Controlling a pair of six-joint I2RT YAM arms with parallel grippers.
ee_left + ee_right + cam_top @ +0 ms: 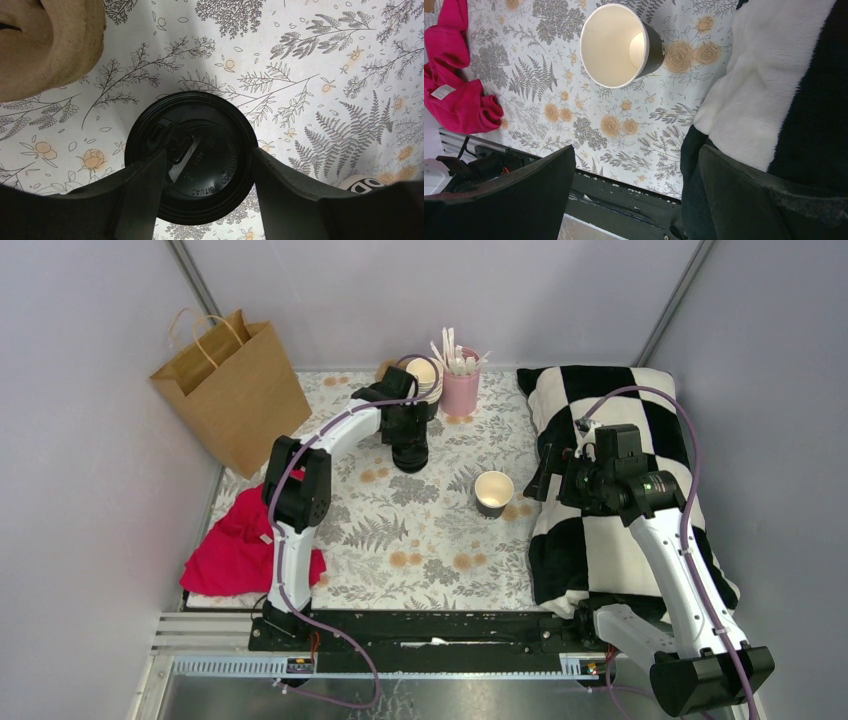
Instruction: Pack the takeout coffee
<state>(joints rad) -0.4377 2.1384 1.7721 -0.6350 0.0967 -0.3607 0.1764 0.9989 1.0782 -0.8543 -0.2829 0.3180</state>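
My left claw (206, 152) brackets the round black plastic lid (212, 142); pinch unconfirmed. One finger overlaps its top: closing may tip it. My right claw (636, 150) stands spread.

A round black lid (196, 142) lies between the end effector (207, 154) fingers on floral tablecloth (300, 60).

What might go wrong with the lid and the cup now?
The left jaws sit unevenly around the black lid, one side overlapping it, so it might slip or tilt when lifted. The open cup stands unheld, so pressing the lid on might tip it.
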